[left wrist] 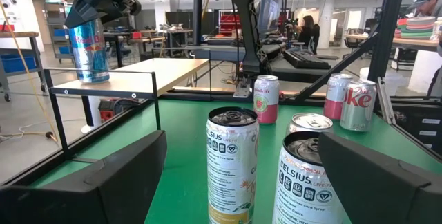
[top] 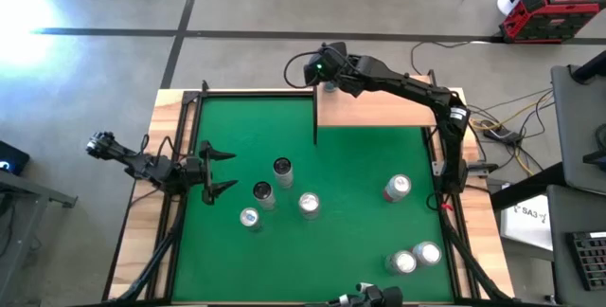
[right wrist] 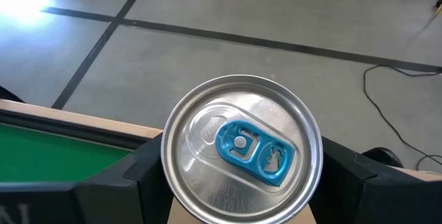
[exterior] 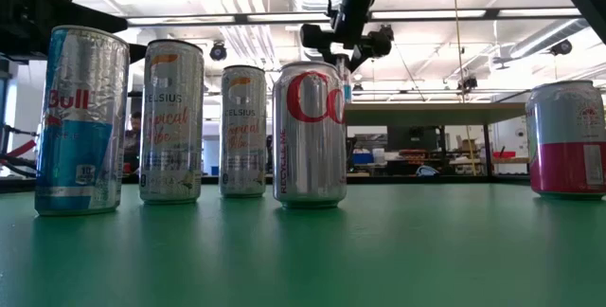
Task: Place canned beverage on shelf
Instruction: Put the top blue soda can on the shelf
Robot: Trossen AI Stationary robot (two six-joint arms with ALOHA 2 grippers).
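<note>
A blue-and-silver Red Bull can [left wrist: 88,48] stands upright at the far left corner of the shelf [top: 374,108], a pale-wood board on thin black posts at the table's far side. My right gripper [top: 327,78] reaches over that corner from the right and is shut on the can; the right wrist view looks down on the can's top [right wrist: 242,144] between the two fingers. My left gripper [top: 216,172] waits open at the table's left edge, pointing level at the cans on the felt. My right gripper pinches the can's upper wall [left wrist: 81,27], just under the rim, between its two fingers [right wrist: 131,182], one on each opposite side. The fingers slant down from above and from the right. The can is upright with its base [left wrist: 93,79] at the board's corner; whether it rests there I cannot tell.
Several cans stand on the green felt: two Celsius cans [left wrist: 231,162] and a Coke can [exterior: 310,132] near my left gripper, a Red Bull can [exterior: 80,117], a pink can [top: 397,188], and two at the near right [top: 417,257]. Most of the shelf board is bare.
</note>
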